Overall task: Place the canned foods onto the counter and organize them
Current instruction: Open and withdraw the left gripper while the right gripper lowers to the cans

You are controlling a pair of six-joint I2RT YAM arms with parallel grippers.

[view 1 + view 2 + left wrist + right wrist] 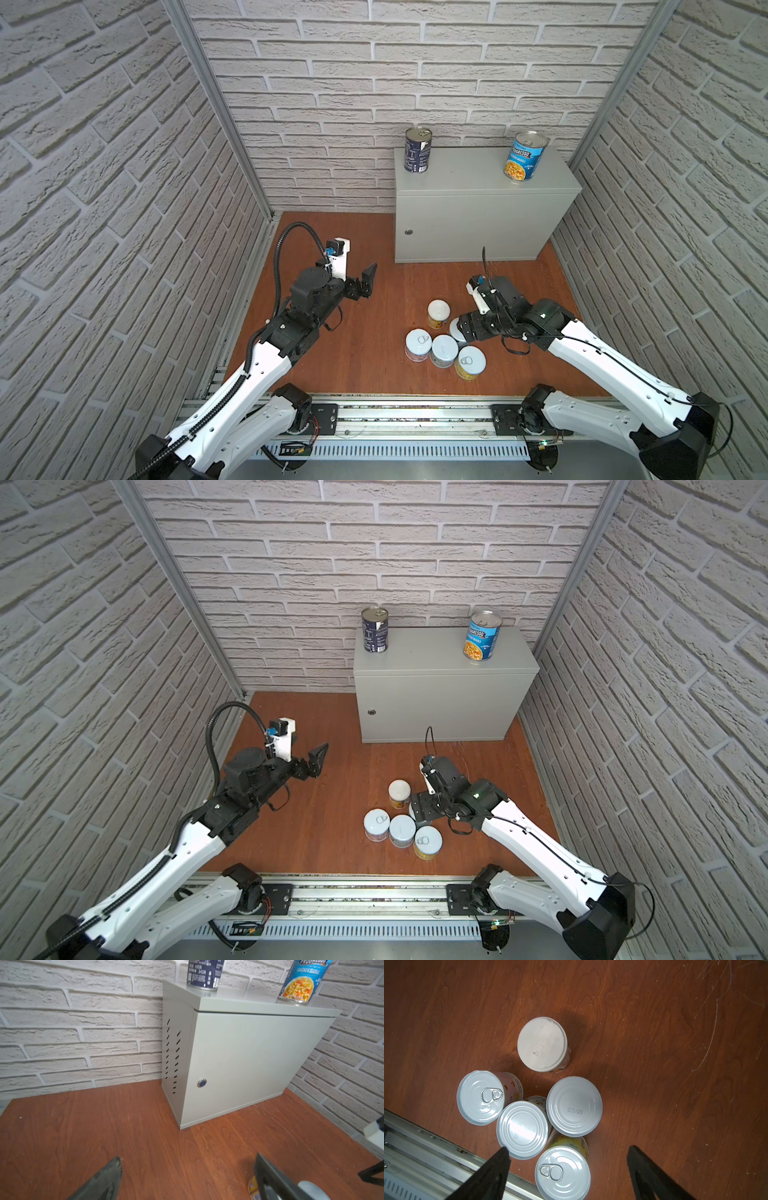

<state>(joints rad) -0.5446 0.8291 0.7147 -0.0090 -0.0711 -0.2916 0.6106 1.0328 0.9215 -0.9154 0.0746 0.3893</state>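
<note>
Right now two stand upright on the counter (478, 174), well apart: a tall navy can (418, 150) and a tall blue Progresso can (525, 157). Five short cans (522, 1129) cluster on the wooden floor (365, 332); four look to be touching, though I can't be sure. My right gripper (568, 1148) hovers over them, jaws apart, empty. My left gripper (188, 1157) hangs spread wide, holding nothing.

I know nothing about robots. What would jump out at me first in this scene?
Two tall cans, a dark navy can and a blue soup can, stand apart on the grey counter at the back. Below, five short cans huddle on the wooden floor, with the right hand open above them.
</note>
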